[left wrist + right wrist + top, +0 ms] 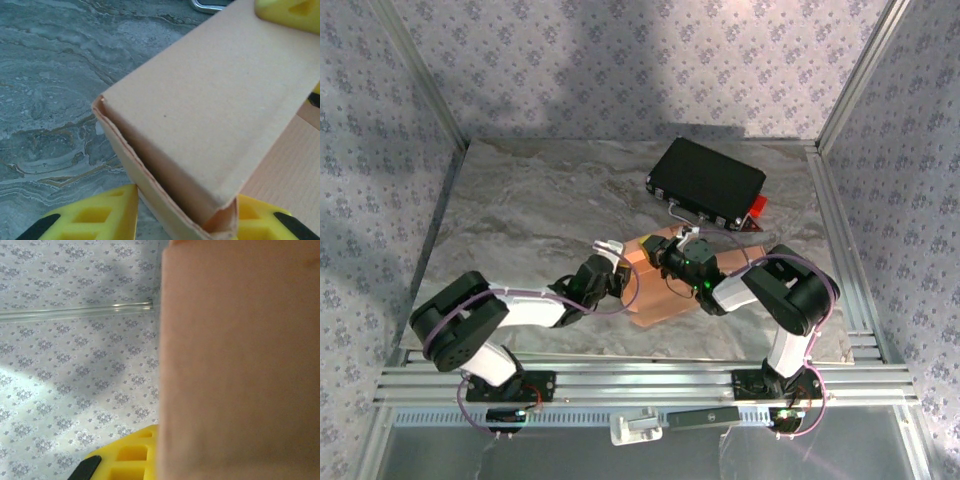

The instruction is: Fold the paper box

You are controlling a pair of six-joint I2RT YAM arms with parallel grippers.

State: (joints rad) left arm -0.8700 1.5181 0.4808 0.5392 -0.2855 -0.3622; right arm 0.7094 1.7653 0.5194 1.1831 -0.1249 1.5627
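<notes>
1. Right up against the right wrist camera, a blurred cardboard panel of the paper box (240,365) covers half the view. It hides one finger of the right gripper (680,248); a single yellow finger (127,457) shows beside the panel.
2. In the left wrist view, the yellow fingers are cut off at the bottom edge, and the box's far end runs out of frame.
3. The table (520,220) has a grey marbled top. Aluminium rails (620,382) cross its near edge, and floral-patterned walls (620,60) enclose it.
4. The box sits mid-table, between the two arms.
5. The left gripper (187,205) is closing across the box's near corner, one finger on each side of the card.
6. The right gripper's jaws are closed on the box's upper flap, at its far side.
7. Beyond them, a black case (708,180) lies far right.
</notes>
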